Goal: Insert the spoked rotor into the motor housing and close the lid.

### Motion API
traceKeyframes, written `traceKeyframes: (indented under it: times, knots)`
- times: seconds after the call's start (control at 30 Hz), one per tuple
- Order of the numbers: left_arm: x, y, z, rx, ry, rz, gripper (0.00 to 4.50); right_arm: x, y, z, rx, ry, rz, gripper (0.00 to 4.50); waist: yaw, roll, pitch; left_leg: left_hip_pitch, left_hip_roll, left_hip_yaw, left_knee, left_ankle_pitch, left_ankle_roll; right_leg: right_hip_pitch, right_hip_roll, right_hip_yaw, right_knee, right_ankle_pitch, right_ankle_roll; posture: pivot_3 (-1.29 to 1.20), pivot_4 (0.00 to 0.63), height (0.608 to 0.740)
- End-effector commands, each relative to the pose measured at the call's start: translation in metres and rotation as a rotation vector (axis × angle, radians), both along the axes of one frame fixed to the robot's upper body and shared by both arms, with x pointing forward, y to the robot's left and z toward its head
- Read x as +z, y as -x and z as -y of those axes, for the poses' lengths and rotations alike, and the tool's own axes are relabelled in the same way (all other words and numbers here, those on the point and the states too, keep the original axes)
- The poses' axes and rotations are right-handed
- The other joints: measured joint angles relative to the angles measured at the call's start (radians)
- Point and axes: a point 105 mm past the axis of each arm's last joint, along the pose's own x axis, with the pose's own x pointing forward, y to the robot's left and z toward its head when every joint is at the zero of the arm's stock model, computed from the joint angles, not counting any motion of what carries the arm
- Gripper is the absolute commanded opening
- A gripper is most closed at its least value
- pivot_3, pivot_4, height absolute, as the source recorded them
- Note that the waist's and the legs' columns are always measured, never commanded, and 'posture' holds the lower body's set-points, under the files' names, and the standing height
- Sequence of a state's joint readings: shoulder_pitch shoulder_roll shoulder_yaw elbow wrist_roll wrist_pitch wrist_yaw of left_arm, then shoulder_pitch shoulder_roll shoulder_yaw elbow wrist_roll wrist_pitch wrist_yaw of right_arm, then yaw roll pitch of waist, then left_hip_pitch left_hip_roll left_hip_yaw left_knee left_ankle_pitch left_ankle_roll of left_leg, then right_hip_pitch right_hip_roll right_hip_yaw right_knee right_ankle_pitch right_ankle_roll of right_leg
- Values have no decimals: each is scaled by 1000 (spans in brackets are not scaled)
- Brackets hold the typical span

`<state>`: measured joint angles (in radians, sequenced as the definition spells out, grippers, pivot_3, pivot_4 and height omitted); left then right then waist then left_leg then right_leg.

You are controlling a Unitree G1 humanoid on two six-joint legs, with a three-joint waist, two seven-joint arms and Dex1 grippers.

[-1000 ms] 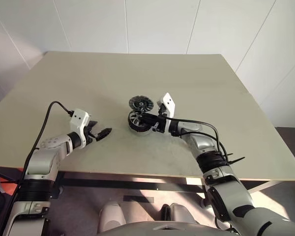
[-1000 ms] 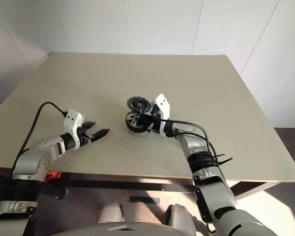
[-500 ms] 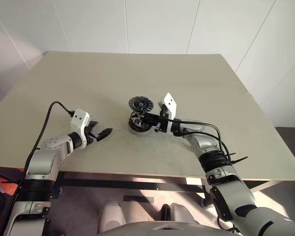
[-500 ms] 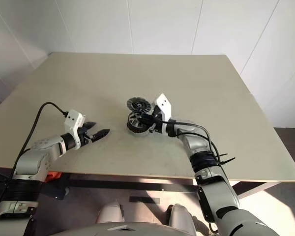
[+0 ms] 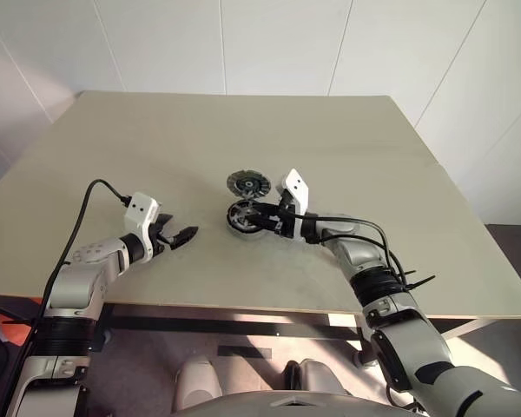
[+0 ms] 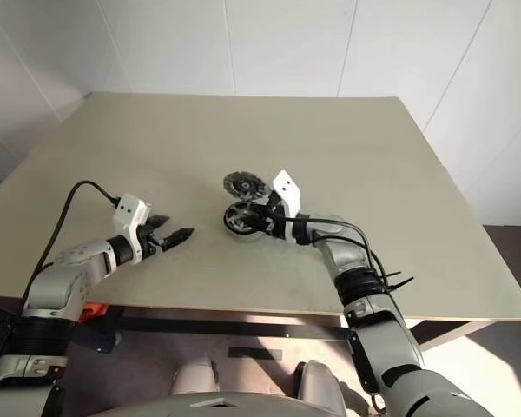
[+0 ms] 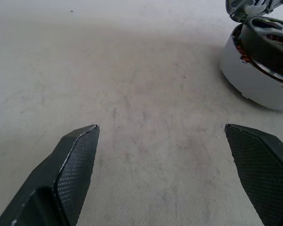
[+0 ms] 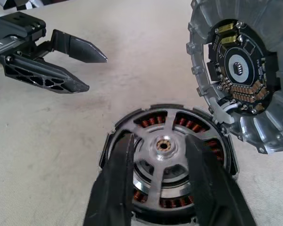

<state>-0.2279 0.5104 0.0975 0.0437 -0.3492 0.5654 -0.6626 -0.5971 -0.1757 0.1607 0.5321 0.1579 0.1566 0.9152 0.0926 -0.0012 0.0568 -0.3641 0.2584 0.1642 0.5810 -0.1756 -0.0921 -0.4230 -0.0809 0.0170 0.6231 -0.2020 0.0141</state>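
**Silver wheel still sits tilted on its cup**

The big beige table [image 5: 243,130] holds all the parts near its middle.

The round grey metal motor housing cup [image 7: 254,82] with red copper wire inside lies flat on the table. The dark grey ribbed round lid [image 5: 247,182] is just behind it. It touches the cup's edge and is open, with its inner side facing out.

A second ago the shiny silver spoked rotor wheel [image 8: 162,157] was tipped up on its side over the cup, pinched by the right gripper [image 8: 160,141]. Now the wheel rests tilted on the cup, not fully down inside. The copper wire peeks out between its spokes.

The right gripper has let its two black fingers spread about a quarter of the way. They stand one on each side of the wheel's little middle hub, and they do not seem to squeeze anything now.

The left gripper [image 5: 187,234] waits well off to the side, low over the bare table. Its fingers are spread wide and it has nothing in them. It has not moved.

So I think the first job is not done: the wheel is not fully in. What is left is to seat the wheel and shut the lid over the cup.
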Motion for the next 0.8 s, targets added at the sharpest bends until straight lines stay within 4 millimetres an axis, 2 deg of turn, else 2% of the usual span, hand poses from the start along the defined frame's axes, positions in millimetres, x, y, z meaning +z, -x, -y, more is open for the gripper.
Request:
traceKeyframes:
  times: [0.03,0.07,0.33,0.5,0.73,0.8]
  knots:
    - [11,-3,-1,-2,-11,43,4500,15,-8,-3,-34,-18,75,3128,0,0,0,0,0,0,0,0,0,0,0,0,0,0,0,0,0,740]
    - [11,-3,-1,-2,-11,43,4500,16,-9,-3,-34,-23,79,3429,0,0,0,0,0,0,0,0,0,0,0,0,0,0,0,0,0,740]
    - [10,-3,-1,-2,-9,41,4500,27,-2,-1,14,-88,51,3429,0,0,0,0,0,0,0,0,0,0,0,0,0,0,0,0,0,740]
    - [10,-3,0,-5,-8,42,4500,24,3,-4,30,-89,17,3429,0,0,0,0,0,0,0,0,0,0,0,0,0,0,0,0,0,740]
    - [11,-3,-1,-3,-11,44,4500,20,0,-6,3,-52,31,1108,0,0,0,0,0,0,0,0,0,0,0,0,0,0,0,0,0,740]
    - [11,-3,-1,-2,-12,44,4500,20,-3,-6,-9,-47,37,1108,0,0,0,0,0,0,0,0,0,0,0,0,0,0,0,0,0,740]
